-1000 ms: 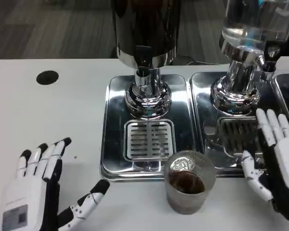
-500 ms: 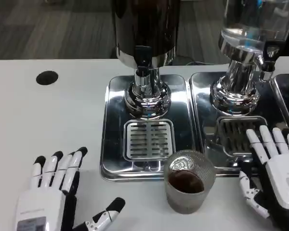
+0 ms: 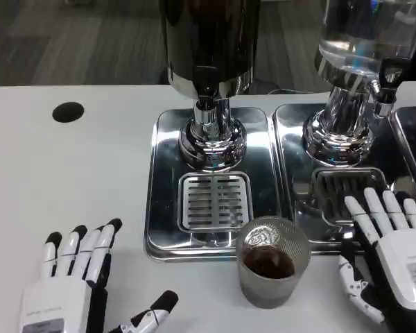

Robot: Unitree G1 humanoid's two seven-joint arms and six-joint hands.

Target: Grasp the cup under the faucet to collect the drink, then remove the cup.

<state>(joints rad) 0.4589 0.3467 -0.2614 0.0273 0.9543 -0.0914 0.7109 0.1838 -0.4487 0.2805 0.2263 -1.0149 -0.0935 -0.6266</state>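
Left hand [image 3: 66,288] lay well left of cup [image 3: 269,269], fingers spread, holding nothing. Right hand [image 3: 392,260] lay just right of cup, fingers spread, empty, not touching. Cup stood on table just in front of tray [image 3: 165,208], off grate [image 3: 215,201], dark drink inside. Judged: collecting done, cup removed; nothing evident left. Behind cup, faucet [image 3: 206,83] over grate. Dispenser tops cut off; wrists out of frame; fill level unclear.

One head-mounted camera looks steeply down and forward at the white worktop [image 3: 69,180], close above it.
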